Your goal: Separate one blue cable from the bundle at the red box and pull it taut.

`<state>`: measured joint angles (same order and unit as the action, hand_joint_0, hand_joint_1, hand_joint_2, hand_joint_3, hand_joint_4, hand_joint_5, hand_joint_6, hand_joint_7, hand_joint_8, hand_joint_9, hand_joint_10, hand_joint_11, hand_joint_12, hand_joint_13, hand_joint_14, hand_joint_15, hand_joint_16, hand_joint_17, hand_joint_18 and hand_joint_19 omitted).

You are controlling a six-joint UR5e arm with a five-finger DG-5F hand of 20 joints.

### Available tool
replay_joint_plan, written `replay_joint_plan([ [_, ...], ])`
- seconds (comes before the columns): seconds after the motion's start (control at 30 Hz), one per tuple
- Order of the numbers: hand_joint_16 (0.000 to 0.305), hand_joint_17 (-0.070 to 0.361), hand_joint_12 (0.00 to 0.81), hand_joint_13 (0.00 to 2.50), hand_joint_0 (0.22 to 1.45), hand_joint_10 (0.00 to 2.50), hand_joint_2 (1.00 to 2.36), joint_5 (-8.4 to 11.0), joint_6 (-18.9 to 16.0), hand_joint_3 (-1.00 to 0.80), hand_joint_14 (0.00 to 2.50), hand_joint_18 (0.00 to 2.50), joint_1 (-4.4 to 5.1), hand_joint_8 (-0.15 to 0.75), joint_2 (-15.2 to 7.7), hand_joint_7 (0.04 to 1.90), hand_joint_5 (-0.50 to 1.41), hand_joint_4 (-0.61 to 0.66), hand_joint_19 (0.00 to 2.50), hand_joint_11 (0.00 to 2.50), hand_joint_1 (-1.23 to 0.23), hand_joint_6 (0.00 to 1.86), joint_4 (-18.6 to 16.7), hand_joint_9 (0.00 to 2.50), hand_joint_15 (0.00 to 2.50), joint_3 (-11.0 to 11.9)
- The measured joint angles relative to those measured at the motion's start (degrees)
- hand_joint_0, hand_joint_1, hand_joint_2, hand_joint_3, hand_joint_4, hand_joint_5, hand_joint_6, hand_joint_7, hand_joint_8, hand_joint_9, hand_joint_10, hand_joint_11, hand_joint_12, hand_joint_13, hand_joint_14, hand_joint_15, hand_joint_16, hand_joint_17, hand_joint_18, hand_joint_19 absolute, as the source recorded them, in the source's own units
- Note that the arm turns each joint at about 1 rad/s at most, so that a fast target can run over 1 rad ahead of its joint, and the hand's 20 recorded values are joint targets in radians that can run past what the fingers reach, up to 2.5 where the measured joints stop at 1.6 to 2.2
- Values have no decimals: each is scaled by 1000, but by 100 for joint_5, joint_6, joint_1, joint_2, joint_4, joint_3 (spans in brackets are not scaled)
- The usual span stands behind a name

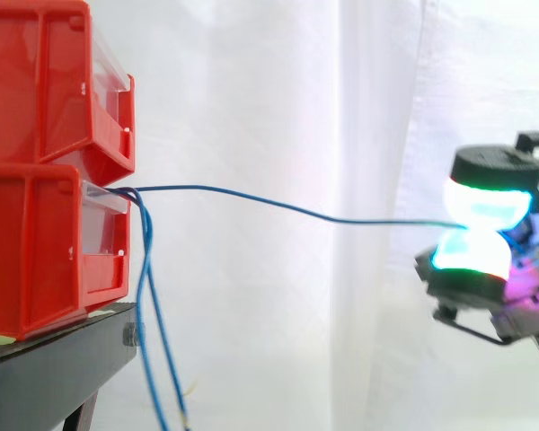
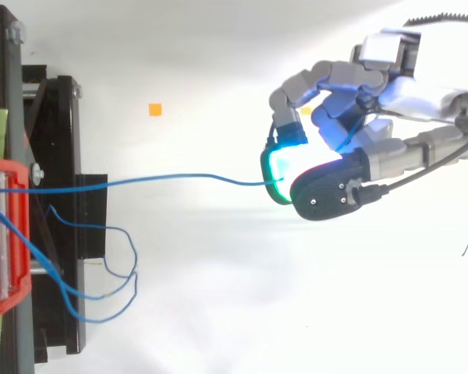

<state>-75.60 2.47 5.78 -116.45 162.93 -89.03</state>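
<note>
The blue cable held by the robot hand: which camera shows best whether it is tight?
The side view. There the blue cable runs from the lower red bin to the robot hand, pinched between its pads, and its slight sag shows. The top view shows the same run as a nearly straight line, hiding the sag.

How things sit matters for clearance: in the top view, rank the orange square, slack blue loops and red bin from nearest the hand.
1. Orange square, upper left of the hand.
2. Slack blue loops, lower left.
3. Red bin, far left edge.
</note>
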Motion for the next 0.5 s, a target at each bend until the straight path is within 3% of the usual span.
replay_joint_plan([
  [0.17, 59, 132, 518, 733, 685, 2500, 1020, 18, -5, 102, 2500, 1458, 59, 409, 2, 1353, -183, 62, 1487, 2295, -703, 910, -196, 727, 2059, -209],
  [0.5, 58, 131, 517, 730, 686, 2500, 1020, 26, 160, 97, 2500, 1455, 81, 402, 1, 1350, -183, 61, 1551, 2274, -705, 910, -598, 720, 2085, -241],
])
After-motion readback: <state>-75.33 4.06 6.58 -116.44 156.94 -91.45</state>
